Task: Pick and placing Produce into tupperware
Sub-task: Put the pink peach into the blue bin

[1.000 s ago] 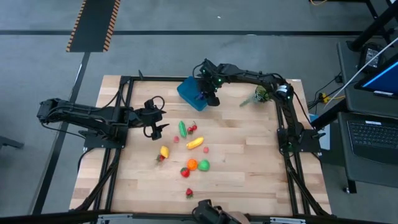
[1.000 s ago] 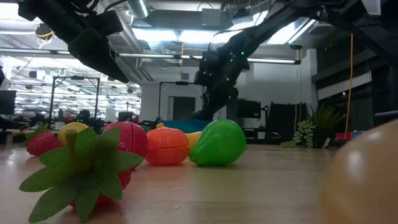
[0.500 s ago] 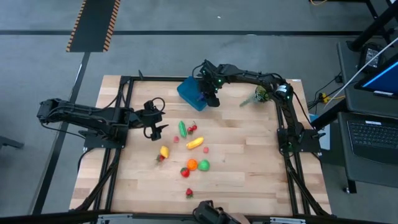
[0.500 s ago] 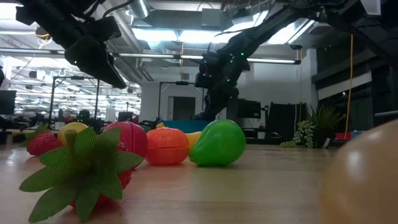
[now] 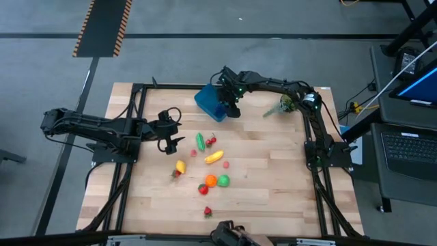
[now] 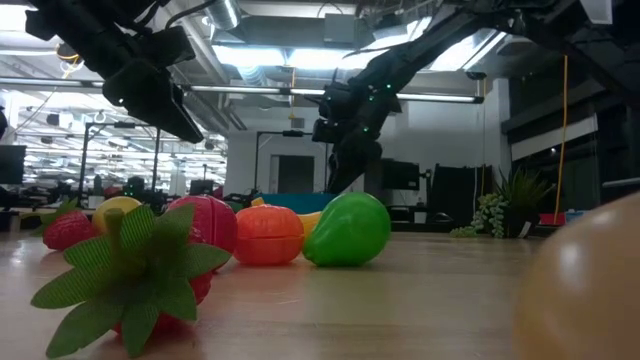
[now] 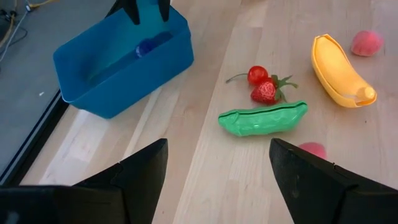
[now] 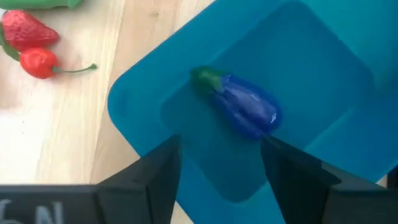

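Note:
The blue tupperware stands at the far middle of the table; it also shows in the left wrist view. A purple toy eggplant lies on its floor. My right gripper hangs open just above the tupperware, touching nothing, and shows from above. My left gripper hovers open left of the produce, and its fingers frame the wrist view. On the wood lie a green pea pod, a strawberry, a cherry and a yellow banana.
More produce lies nearer the near edge: an orange piece, a green pear, a red fruit, a yellow piece and a strawberry. A leafy plant sprig lies right of the tupperware. Bare wood spreads toward the near corners.
In the low view my left gripper has sunk a little and then held still. The produce on the table has kept its place.

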Controlling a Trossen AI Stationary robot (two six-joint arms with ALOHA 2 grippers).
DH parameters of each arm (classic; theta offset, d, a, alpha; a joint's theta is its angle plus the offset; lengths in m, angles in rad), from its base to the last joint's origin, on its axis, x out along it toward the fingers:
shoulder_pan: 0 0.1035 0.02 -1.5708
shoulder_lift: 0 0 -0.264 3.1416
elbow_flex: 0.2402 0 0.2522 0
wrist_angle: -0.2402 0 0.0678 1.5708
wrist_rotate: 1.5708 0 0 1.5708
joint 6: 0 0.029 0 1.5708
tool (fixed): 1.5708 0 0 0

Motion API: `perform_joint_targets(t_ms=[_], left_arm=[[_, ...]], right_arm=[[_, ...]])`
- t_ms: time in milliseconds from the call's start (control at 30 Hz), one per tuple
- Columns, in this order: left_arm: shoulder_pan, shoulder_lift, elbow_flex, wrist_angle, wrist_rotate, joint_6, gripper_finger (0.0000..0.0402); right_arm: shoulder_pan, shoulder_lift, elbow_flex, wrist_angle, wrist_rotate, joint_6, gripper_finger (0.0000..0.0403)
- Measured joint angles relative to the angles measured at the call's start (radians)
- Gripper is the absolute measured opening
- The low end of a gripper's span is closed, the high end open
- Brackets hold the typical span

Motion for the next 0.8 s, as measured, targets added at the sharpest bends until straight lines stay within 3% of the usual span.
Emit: perform_joint_targets(t_ms=[367,667,800], left_arm=[[0.0,0.0,0.0,0.0,0.0,0.001,0.0275],[0.0,0.0,0.0,0.001,0.0,0.001,0.0275],[0.0,0.0,0.0,0.001,0.001,0.001,0.0275]], right_arm=[[-0.004,-0.105,0.018,-0.005,0.0,0.024,0.0229],[-0.062,-0.252,-0.092,-0.023,-0.334,0.057,0.0229],[-0.06,-0.343,-0.213,0.052,-0.35,0.081,0.0229]])
